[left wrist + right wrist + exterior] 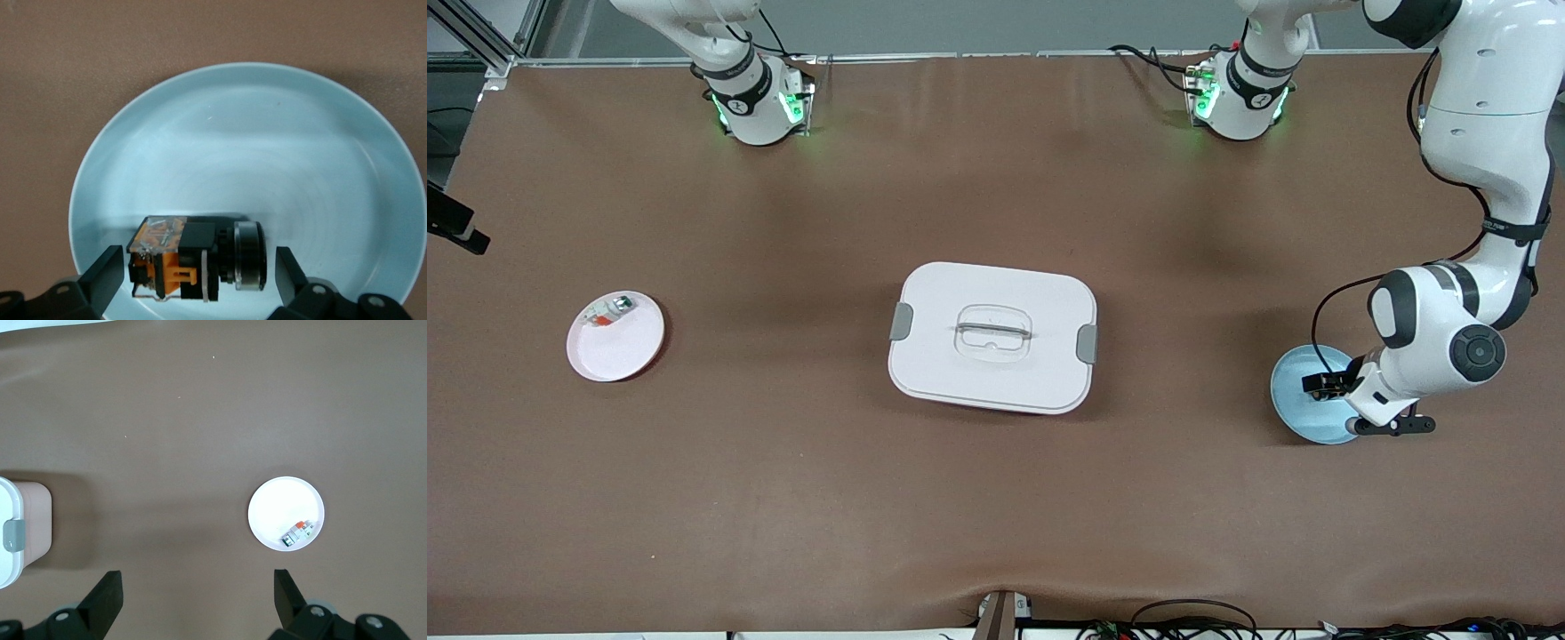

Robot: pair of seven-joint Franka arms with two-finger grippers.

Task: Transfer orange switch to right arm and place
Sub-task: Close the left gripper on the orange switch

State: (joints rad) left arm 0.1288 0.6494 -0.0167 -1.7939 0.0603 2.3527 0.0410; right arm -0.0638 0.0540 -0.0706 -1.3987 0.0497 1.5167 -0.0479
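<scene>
- The left end effector (pixel 197 277) is low over the blue plate (pixel 1296 413) at the left arm's end of the surface (pixel 996 498), fingers (pixel 107 272) released, spread on either side of the switch (pixel 197 260) without touching it.
- The switch lies on its side in the blue plate.
- The right end effector (pixel 197 600) waits high over the surface, fingers spread, holding nothing.
- A white plate (pixel 615 336) at the right arm's end carries a whitish part (pixel 607 312).
- A lidded white box (pixel 992 336) sits mid-surface between the plates.
</scene>
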